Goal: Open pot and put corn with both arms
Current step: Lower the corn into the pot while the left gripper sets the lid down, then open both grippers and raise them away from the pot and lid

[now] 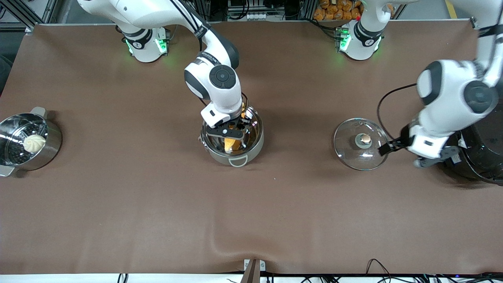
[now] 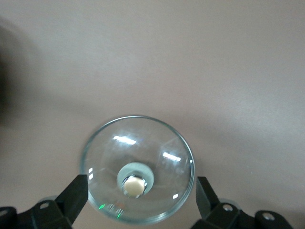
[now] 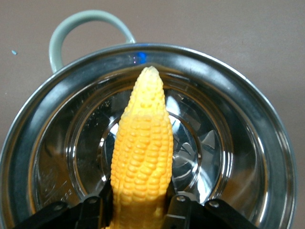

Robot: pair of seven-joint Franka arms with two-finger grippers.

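Observation:
The shiny steel pot [image 1: 257,135] stands open at the table's middle. My right gripper [image 1: 230,134] is over it, opening around the thick end of the yellow corn [image 1: 232,146], whose pale tip points down into the pot. In the right wrist view the corn [image 3: 143,152] is between the gripper's fingers over the mirror-like pot [image 3: 267,129]. The glass lid [image 1: 353,151] with its metal knob lies flat on the table toward the left arm's end. My left gripper [image 1: 393,148] is open and empty high above the lid's edge. In the left wrist view the lid [image 2: 152,143] lies below the gripper [image 2: 141,187].
A steel steamer pot [image 1: 51,147] with a white bun [image 1: 34,143] stands at the right arm's end. A large black rice cooker [image 1: 485,153] stands at the left arm's end, close to the left hand. The brown cloth [image 1: 157,204] bulges at the near edge.

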